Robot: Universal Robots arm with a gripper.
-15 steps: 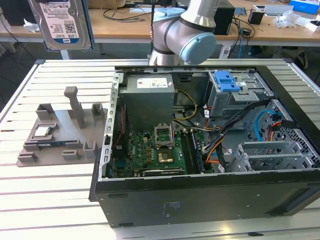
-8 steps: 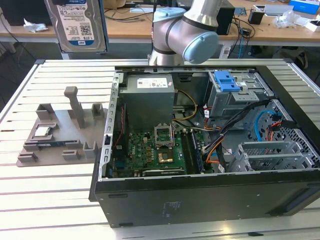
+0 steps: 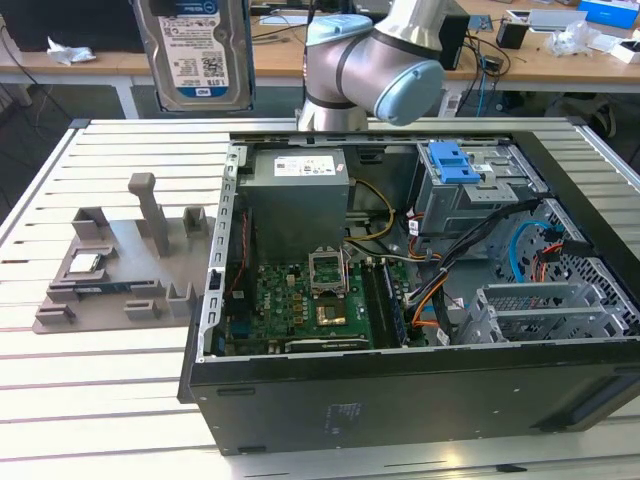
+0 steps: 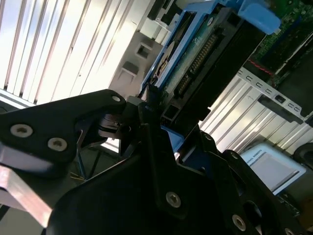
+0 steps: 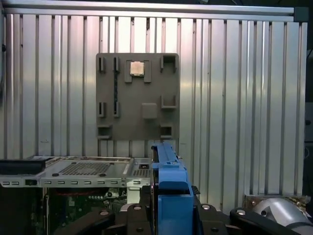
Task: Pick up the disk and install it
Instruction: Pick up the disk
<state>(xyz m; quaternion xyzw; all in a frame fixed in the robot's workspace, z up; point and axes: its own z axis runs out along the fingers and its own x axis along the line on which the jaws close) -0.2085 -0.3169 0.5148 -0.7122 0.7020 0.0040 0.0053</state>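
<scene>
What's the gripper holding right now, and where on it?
The disk, held in the air. The gripper is shut on one end of it, clamping either side of its blue-railed edge.

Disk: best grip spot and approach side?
Clamp across its thickness, on the two flat faces near one short end, coming in end-on. The disk is a thin slab with blue rails along its long edges, best left free. The gripper appears shut on it this way in the first wrist view.
</scene>
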